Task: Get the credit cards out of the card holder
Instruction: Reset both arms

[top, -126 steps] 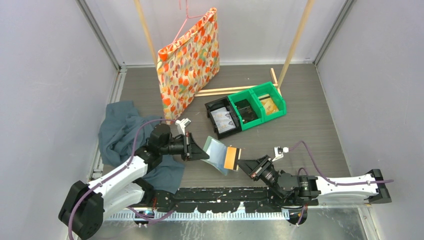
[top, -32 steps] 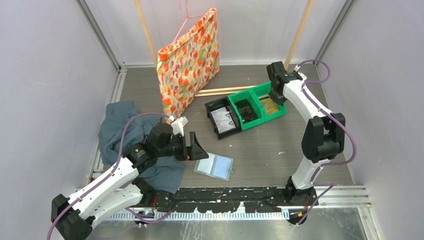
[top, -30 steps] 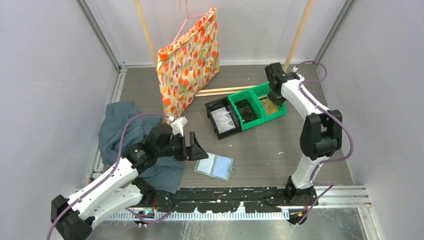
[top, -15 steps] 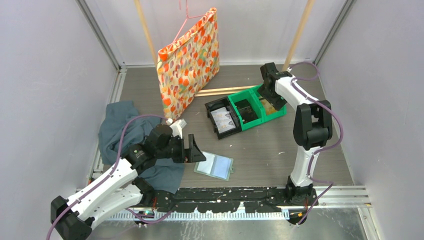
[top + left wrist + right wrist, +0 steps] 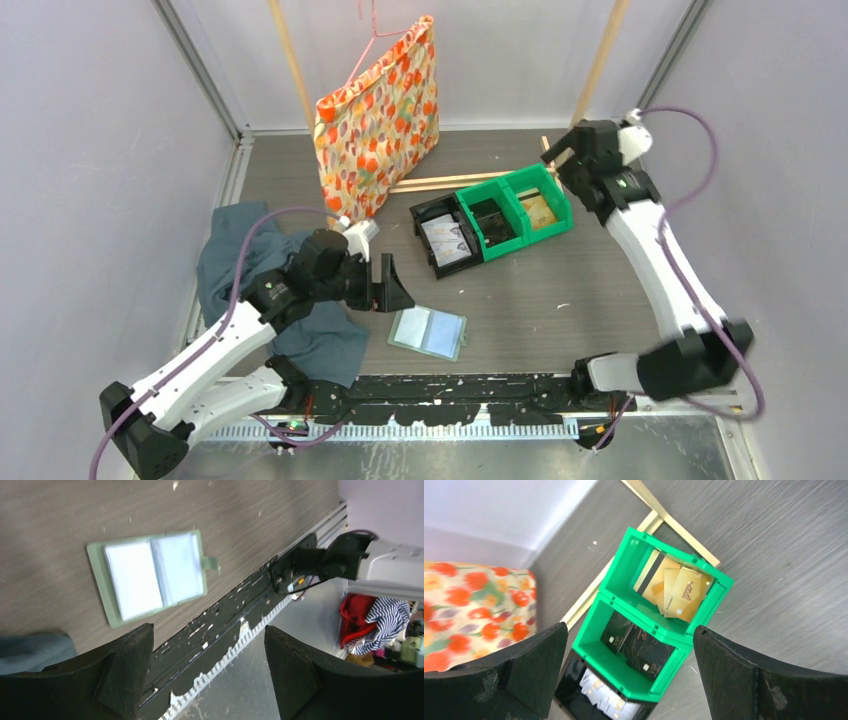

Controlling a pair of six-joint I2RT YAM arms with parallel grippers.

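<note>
**First speaker:** Where is the card holder?

**Second speaker:** The sage-green card holder (image 5: 428,332) lies spread open and flat on the table (image 5: 540,280), with its pale blue panels facing up. It sits close to the near edge, just beyond the black rail (image 5: 450,386). Its long axis runs roughly left to right along that edge, and a small closing tab sticks out at its right end.

**First speaker:** Which hand is nearer?

**Second speaker:** The left hand (image 5: 388,284), by far. It hovers just to the far-left of the card holder without touching it, fingers spread wide with nothing between them. In its wrist view the card holder sits ahead of the fingertips and off to one side. I judge a short drop toward the near-right would bring the hand over it.

**First speaker:** And the right hand?

**Second speaker:** The right hand (image 5: 629,632) is well apart, above the far right of the table, also wide open and empty. It looks down on two joined green bins (image 5: 649,619). One bin has gold cards (image 5: 676,587) and the other has black cards (image 5: 636,647).

**First speaker:** Are any cards left in the pockets?

**Second speaker:** I cannot tell; the panels look blank and pale.

**First speaker:** Is there room to move?

**Second speaker:** There is bare table to the right of the card holder and between it and the bins. A dark teal cloth (image 5: 245,265) lies near its left end, under the left arm. The rail crowds the near side.
</note>
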